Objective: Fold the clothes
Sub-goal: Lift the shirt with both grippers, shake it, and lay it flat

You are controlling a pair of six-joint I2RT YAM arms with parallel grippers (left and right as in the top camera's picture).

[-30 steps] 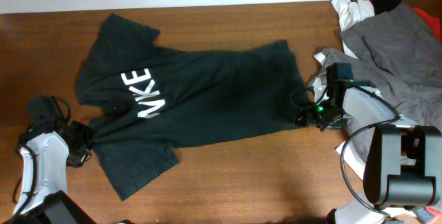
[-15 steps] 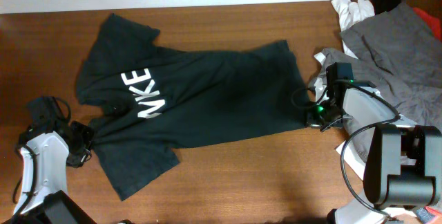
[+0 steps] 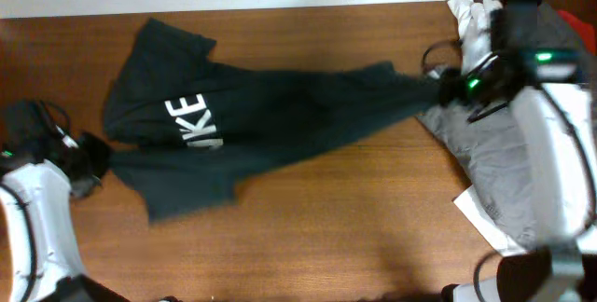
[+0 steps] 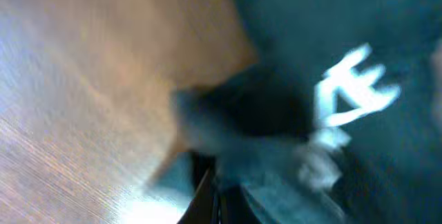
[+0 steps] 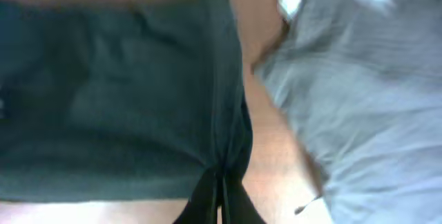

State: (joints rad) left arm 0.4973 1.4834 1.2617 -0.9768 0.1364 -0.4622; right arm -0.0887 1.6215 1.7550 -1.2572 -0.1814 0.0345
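We have both jaws pinched shut on the black T-shirt (image 3: 280, 116): left gripper (image 3: 96, 157) at its sleeve-side edge, right gripper (image 3: 446, 89) at the hem, so it spans the table (image 3: 326, 237) taut (presumably to flatten it before folding).

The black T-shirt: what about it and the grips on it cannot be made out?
- Left wrist view: motion blur; white lettering unreadable, grip indistinct.
- Overhead: fold of black T-shirt hides part of the lettering; bunched hem hides right gripper fingertips.
- Right wrist: grey garment blurred, cut by edge.
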